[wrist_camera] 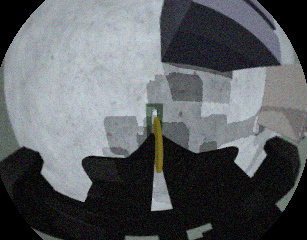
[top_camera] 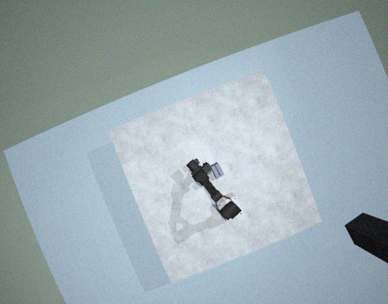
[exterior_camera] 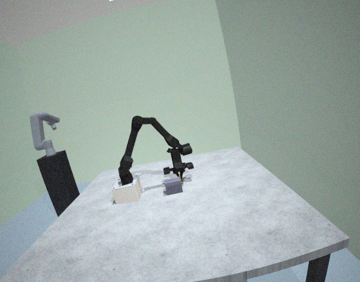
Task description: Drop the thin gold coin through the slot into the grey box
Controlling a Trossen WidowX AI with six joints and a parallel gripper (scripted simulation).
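Observation:
The gold coin (wrist_camera: 157, 143) shows edge-on in the wrist view as a thin yellow strip, and as a small yellow sliver in the exterior view (exterior_camera: 181, 178). Its far end meets the small dark-green holder (wrist_camera: 153, 111). My gripper (wrist_camera: 155, 136) (exterior_camera: 180, 175) points straight down and its fingers are shut on the coin from both sides. The grey box (top_camera: 218, 170) (exterior_camera: 172, 185) (wrist_camera: 220, 27) stands just beside the gripper, ahead and to the right in the wrist view. Its slot does not show clearly. In the top view the arm hides the coin and the holder.
The arm's white base block (exterior_camera: 127, 191) (top_camera: 229, 197) stands on the marble table (exterior_camera: 234, 212) left of the box. A black pedestal (exterior_camera: 57, 182) (top_camera: 373, 234) with a grey arm (exterior_camera: 40, 130) stands off the table to the left.

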